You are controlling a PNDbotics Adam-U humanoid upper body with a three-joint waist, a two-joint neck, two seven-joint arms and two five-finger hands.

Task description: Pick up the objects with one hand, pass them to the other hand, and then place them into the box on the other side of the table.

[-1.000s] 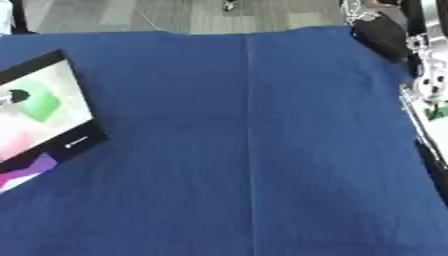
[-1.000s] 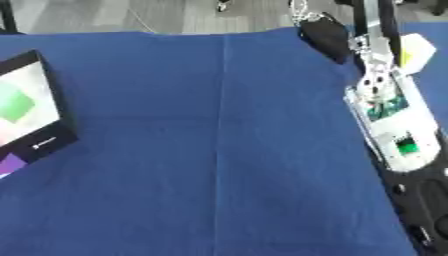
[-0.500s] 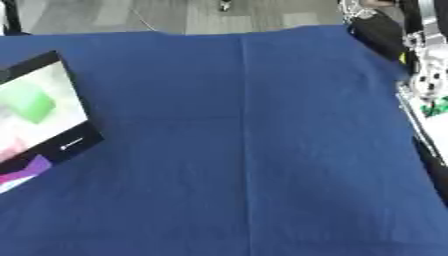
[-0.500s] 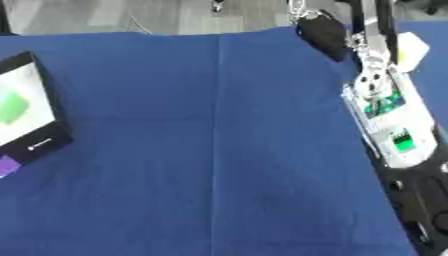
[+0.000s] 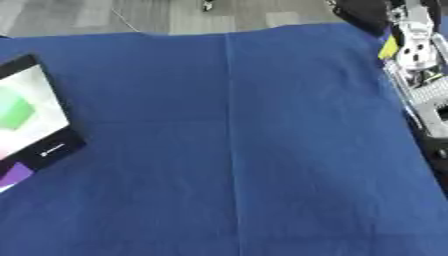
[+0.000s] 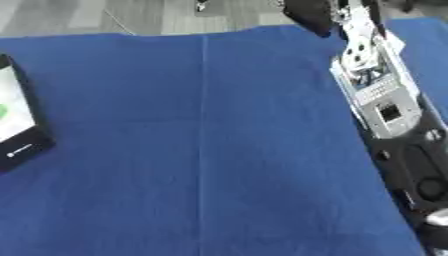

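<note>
Blue-covered worktop (image 5: 262, 150) seen from above. The box (image 5: 26, 120), black-rimmed with a white floor, lies at the worktop's left edge and holds a green object (image 5: 13, 111); a purple patch (image 5: 13, 175) shows just below it. The right arm (image 6: 376, 95) stretches along the worktop's right edge toward the far corner; its hand's fingers cannot be made out. The left hand is out of view.
</note>
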